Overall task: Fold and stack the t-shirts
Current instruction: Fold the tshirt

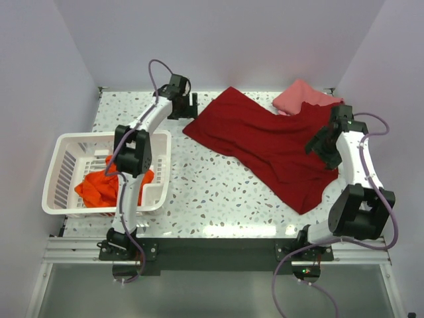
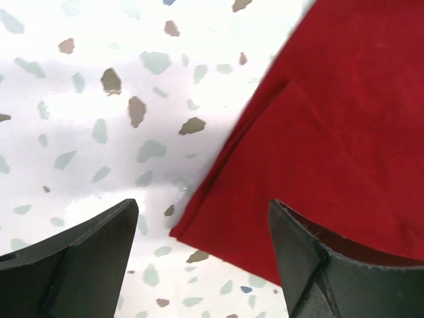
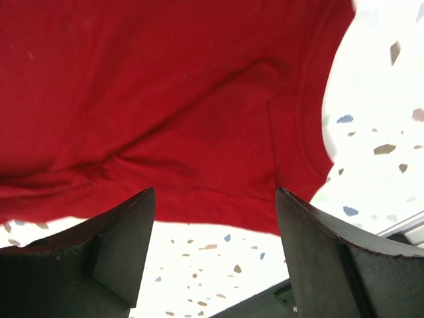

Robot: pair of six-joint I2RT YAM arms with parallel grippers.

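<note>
A large dark crimson t-shirt [image 1: 265,142] lies spread diagonally across the speckled table. A folded pink shirt [image 1: 301,96] lies at the back right, partly under the crimson one. A bright orange-red shirt [image 1: 99,185] is crumpled in the white basket. No tan shirt shows. My left gripper [image 1: 187,106] is open above the crimson shirt's left corner [image 2: 199,225], which lies between its fingers. My right gripper [image 1: 317,146] is open above the shirt's right edge [image 3: 218,199], empty.
A white slotted plastic basket [image 1: 63,165] stands at the left, beside the left arm. White walls close in the table at the back and sides. The table's front edge [image 1: 212,232] runs past the arm bases.
</note>
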